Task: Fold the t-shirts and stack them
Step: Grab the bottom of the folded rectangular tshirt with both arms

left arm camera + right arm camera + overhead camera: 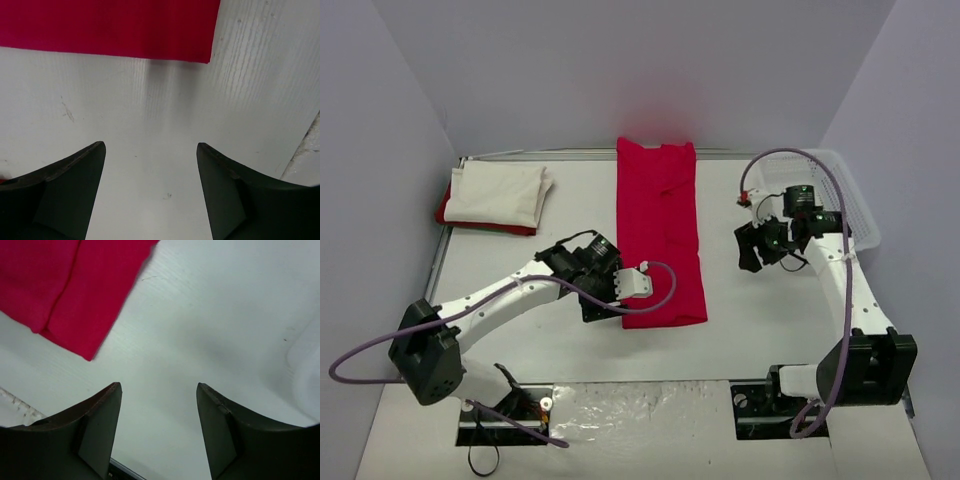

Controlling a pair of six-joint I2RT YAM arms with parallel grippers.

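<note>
Red t-shirt (660,238), soft matte cloth folded into a long narrow strip, lies mid-table (740,330), running near to far. L gripper (150,146) hovers just beside its near-left corner, dark wedge-shaped jaws wide apart, nothing betw. them. R gripper (159,386) hangs to the strip's right, jaws likewise apart & empty. Far left: white t-shirt (502,192), a puffy folded rectangle, sits atop a second red t-shirt (490,227). Far right: white plastic lattice basket (860,210). Tabletop white, faintly ribbed.
</note>
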